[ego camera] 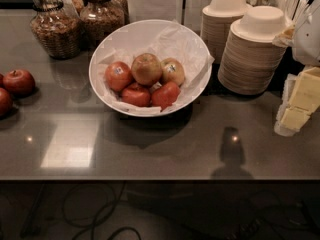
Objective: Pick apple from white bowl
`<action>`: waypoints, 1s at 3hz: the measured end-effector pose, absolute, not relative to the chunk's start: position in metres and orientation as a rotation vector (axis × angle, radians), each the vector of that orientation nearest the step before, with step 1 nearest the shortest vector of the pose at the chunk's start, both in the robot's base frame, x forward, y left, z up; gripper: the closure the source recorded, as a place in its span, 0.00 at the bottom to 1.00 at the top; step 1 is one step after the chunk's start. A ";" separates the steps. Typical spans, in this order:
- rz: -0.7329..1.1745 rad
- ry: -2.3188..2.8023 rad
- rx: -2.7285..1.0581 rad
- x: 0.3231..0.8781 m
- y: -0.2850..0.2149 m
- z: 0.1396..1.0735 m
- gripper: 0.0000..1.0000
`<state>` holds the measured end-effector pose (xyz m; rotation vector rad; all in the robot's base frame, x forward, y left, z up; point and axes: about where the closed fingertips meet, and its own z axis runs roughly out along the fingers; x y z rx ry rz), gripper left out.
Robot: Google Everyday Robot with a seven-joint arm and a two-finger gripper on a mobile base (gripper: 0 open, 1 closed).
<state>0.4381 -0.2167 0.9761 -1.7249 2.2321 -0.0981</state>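
The white bowl [145, 33], wide and lined with crumpled white paper, stands at the back middle of the grey counter. The apple [146, 68], the largest one, yellowish-tan with red streaks and a dimpled top, lies on top in the middle of the bowl. To its right is a smaller yellow-green apple with a sticker [173, 71]. Three red apples [135, 94] lie around the front and left of it. The gripper is partly in view at the right edge; a dark shadow [231, 156] shows on the counter near the front edge.
Two stacks of beige paper bowls [252, 51] stand right of the white bowl. Glass jars [52, 26] stand at the back left. Two red apples [19, 81] lie at the left edge. The gripper's yellow fingers show at the right edge. Cables run on the floor below.
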 end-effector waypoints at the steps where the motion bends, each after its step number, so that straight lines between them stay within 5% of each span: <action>1: -0.098 2.232 -1.725 0.438 -0.217 0.976 0.00; 3: 0.129 2.124 -1.731 0.468 -0.194 0.968 0.00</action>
